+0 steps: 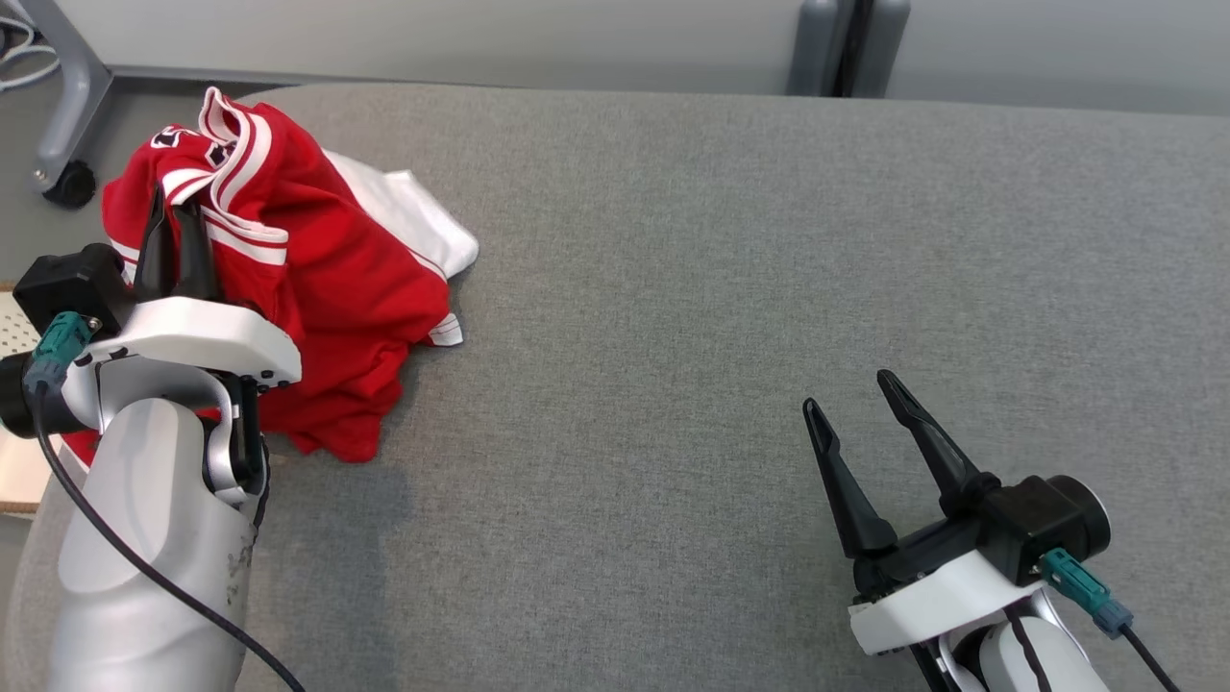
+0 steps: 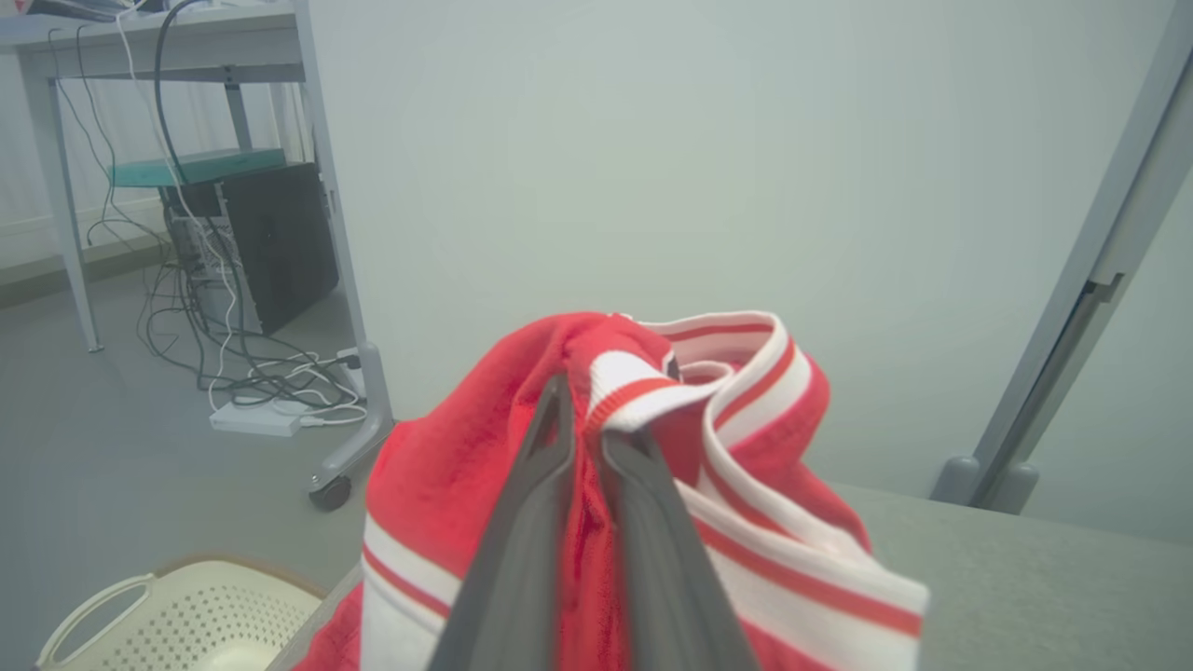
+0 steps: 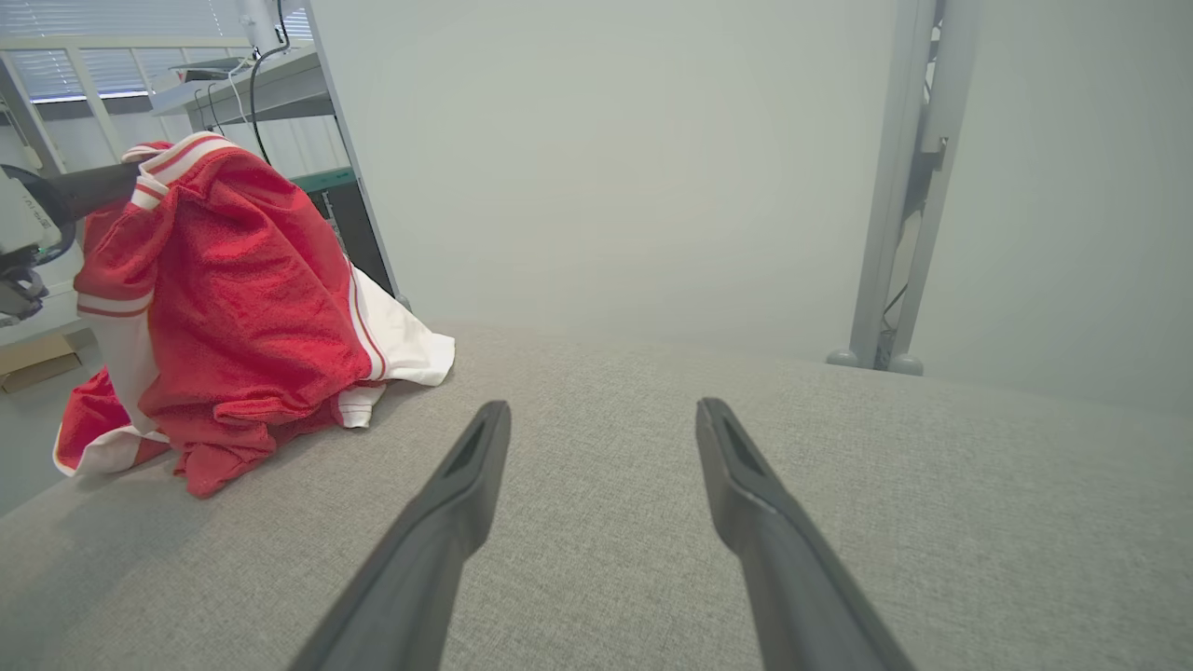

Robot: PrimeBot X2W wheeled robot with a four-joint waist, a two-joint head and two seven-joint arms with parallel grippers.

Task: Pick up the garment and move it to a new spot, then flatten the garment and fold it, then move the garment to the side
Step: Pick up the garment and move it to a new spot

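At the left edge of the grey fabric table (image 1: 730,288), the left gripper (image 1: 178,207) is clamped on the crumpled red-and-white jersey (image 1: 336,269). The right gripper (image 1: 848,392) hovers empty, fingers spread.

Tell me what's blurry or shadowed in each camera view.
Head view: sharp, evenly lit, with a soft shadow on the grey table next to the garment. Left wrist view: the left gripper is blurred up close. Right wrist view: the open right gripper softens towards the bottom edge.
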